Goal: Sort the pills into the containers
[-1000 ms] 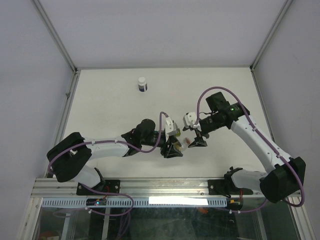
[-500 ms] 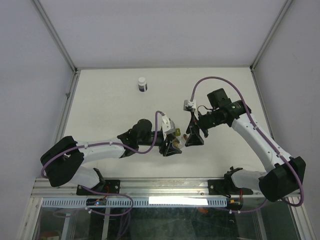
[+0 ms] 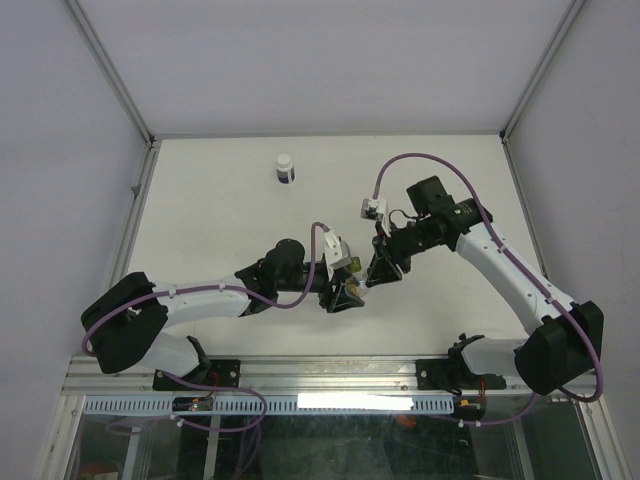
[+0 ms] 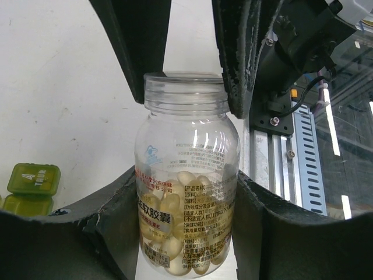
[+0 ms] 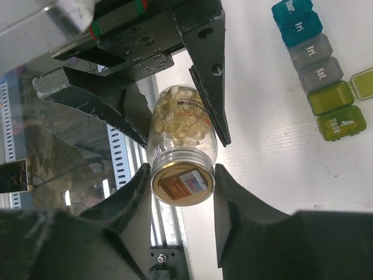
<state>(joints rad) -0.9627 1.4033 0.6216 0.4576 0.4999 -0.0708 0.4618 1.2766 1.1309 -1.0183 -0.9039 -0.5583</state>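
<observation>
My left gripper (image 4: pixel 185 186) is shut on a clear bottle (image 4: pixel 186 146), gripping its lower body. The pills (image 4: pixel 175 204) are pale cream capsules heaped inside it, and they also show through the glass in the right wrist view (image 5: pixel 182 125). My right gripper (image 5: pixel 183 175) is closed on the bottle's cap (image 5: pixel 182 184), a finger touching each side. The two grippers (image 3: pixel 343 292) (image 3: pixel 380 268) meet near the table's front middle. The containers (image 5: pixel 315 61), a strip of teal, grey and green compartments, lie on the table beside the bottle, one green lid open; the green end (image 4: pixel 32 178) also shows in the left wrist view.
A white-capped dark bottle (image 3: pixel 285 168) stands alone at the back of the table. The metal rail of the table's front edge (image 4: pixel 303 151) runs in front of the held bottle. White walls enclose the table on three sides.
My right gripper has turned at the bottle in my left gripper and narrowed its fingers around the cap. The left arm has shifted slightly and keeps its grip.
</observation>
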